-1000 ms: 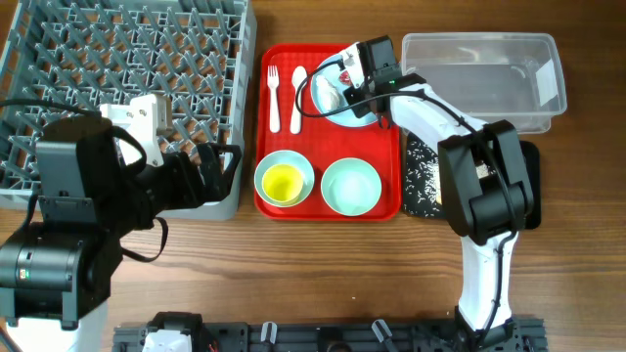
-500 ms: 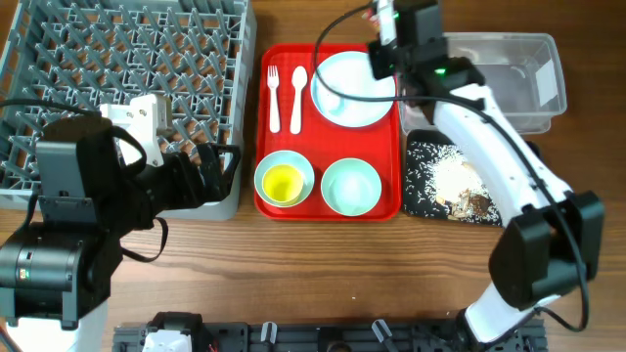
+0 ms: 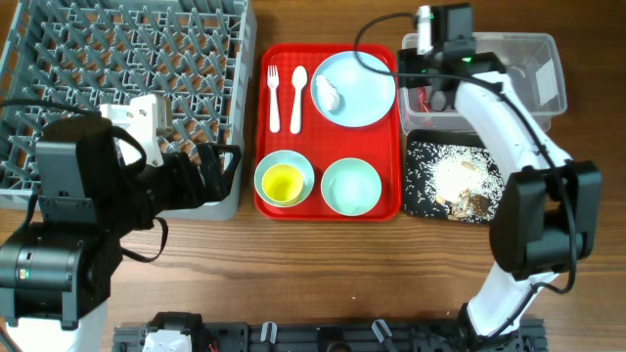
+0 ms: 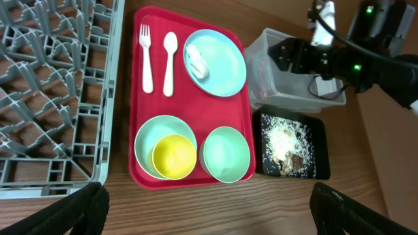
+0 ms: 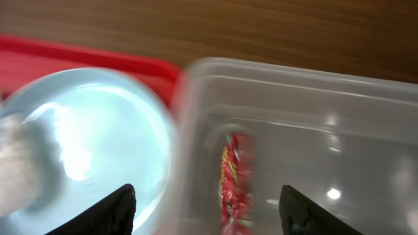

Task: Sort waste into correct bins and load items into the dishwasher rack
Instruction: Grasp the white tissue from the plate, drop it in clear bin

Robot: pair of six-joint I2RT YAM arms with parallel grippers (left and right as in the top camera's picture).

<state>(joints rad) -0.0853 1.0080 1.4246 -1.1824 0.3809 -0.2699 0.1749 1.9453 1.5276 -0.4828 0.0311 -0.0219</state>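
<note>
Right wrist shows red wrapper (image 5: pixel 232 176) inside tub (image 5: pixel 339 124).

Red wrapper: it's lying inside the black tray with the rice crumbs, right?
Not quite. The red wrapper is inside the clear tub, not the black tray. The right wrist view shows it there. The rice crumbs are in the black tray without it.

Bright, even overhead light; 1 view of 3 is blurred.
The overhead and left wrist views are sharp, with soft, short shadows on the table (image 3: pixel 293 284). The right wrist view is smeared: the plate (image 5: pixel 78 143) and the clear tub (image 5: pixel 294 117) have fuzzy edges, and small white glare spots sit on both.
</note>
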